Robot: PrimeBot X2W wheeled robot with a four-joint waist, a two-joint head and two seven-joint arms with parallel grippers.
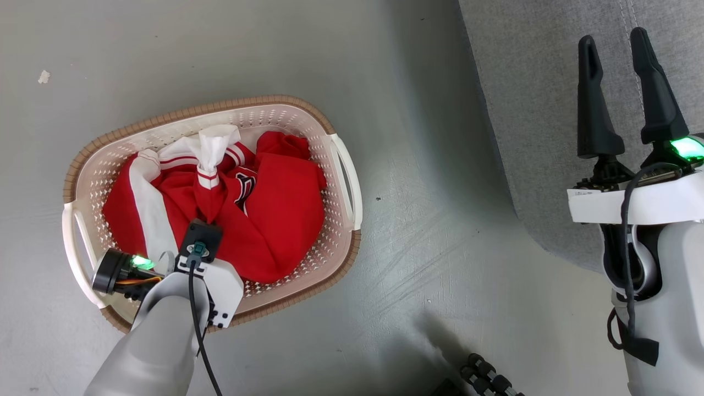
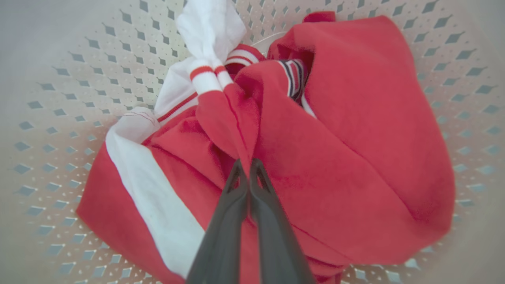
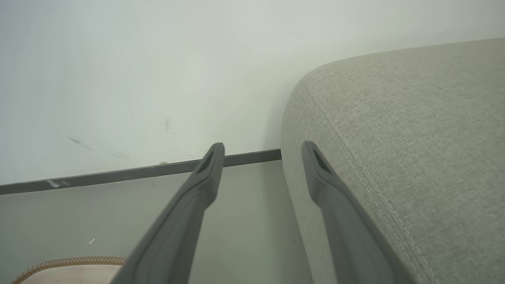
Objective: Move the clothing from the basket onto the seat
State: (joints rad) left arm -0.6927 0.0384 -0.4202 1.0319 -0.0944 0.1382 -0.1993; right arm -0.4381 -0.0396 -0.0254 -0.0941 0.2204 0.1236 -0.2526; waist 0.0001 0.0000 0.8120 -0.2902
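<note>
Grey smooth floor (image 1: 418, 165), scuffed, with a small white scrap (image 1: 43, 76) at the far left. The right wrist view has a plain pale wall (image 3: 158, 79) with a dark baseboard (image 3: 138, 171) running along its foot. The seat (image 1: 528, 110), grey fabric with a stitched seam and a rounded corner, takes the upper right of the head view. The basket (image 1: 165, 118) sits on the floor left of the seat, apart from it. The clothing (image 1: 286, 209) lies bunched inside the basket (red, white stripe, a white cuff poking up, dark lettering partly folded under). The left arm reaches down over the near rim, wrist above the pile, and the left gripper (image 2: 247, 163) points into the fabric. Its fingers are pressed together, pinching a raised fold of the red cloth at the tips. The right gripper (image 1: 612, 36) is raised at the seat's edge with its fingers pointing away from the robot, spread wide apart and empty.
</note>
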